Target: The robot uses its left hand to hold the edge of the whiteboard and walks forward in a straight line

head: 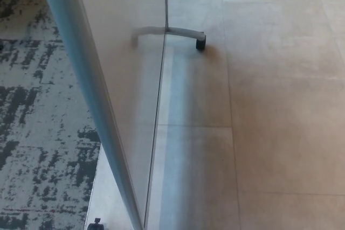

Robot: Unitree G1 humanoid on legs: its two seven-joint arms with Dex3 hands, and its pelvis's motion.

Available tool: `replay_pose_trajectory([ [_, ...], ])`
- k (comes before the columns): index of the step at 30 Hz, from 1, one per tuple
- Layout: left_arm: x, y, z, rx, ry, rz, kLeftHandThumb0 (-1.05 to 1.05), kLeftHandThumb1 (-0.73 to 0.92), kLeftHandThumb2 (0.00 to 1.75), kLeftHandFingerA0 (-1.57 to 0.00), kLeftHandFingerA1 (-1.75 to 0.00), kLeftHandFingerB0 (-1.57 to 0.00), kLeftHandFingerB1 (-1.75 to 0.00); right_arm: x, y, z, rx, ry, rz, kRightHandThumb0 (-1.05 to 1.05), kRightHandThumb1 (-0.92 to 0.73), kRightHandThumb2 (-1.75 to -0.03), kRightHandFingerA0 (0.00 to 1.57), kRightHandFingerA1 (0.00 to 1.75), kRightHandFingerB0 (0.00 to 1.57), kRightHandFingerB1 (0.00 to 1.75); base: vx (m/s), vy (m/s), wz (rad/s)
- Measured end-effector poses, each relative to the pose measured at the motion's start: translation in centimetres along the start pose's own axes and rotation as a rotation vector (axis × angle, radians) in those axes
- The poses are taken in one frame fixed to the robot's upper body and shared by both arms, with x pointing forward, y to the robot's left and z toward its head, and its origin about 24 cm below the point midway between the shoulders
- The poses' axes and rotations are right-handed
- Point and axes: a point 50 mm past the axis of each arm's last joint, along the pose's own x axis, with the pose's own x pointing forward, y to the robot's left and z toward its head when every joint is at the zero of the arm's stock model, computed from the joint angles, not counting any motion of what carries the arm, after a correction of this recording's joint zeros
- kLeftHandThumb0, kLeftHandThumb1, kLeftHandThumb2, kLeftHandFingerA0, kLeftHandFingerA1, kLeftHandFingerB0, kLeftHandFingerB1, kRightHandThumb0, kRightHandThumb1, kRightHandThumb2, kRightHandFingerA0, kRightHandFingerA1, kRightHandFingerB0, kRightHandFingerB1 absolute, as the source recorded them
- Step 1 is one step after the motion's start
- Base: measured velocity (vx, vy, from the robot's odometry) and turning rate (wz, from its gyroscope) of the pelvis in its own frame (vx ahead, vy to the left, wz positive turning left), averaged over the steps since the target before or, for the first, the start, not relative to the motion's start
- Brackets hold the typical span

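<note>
Probably moving the left hand toward the whiteboard (pixel 129 79), seeing neither hand so unable to tell finger grip; next needing straight steps, keeping the wheel (pixel 200 42) rolling along the floor (pixel 280 133).

Carpet (pixel 38 133): grey, mottled with dark patches, worn look.
Tiles (pixel 280 106): large, beige, matte; right of carpet.
Grout lines (pixel 229 100): thin, darker, crossing tiles well right of carpet.
Light band (pixel 175 100): pale bluish streak on tiles, nearer carpet than warm beige area.
</note>
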Motion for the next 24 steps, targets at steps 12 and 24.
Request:
replay_pose_trajectory([
  [12, 0.9, -2.7, 7.5, -0.04, -0.262, -0.136, -0.82, 0.48, 0.55, -0.02, -0.51, -0.1, -0.36, 0.2, 0.1, 0.5, -0.01, -0.016, -0.002, -0.39, -0.52, -0.56, 0.42, 0.47, 0.37, 0.33, 0.0, 0.0, 0.0],
  [24, 0.8, -5.3, 11.4, -0.043, -0.32, -0.276, -0.72, 0.38, 0.87, -0.04, -0.25, 0.0, -0.19, 0.4, -0.2, 0.8, -0.019, -0.027, -0.006, -0.38, -0.53, -0.56, 0.42, 0.48, 0.36, 0.34, 0.0, 0.0, 0.0],
])
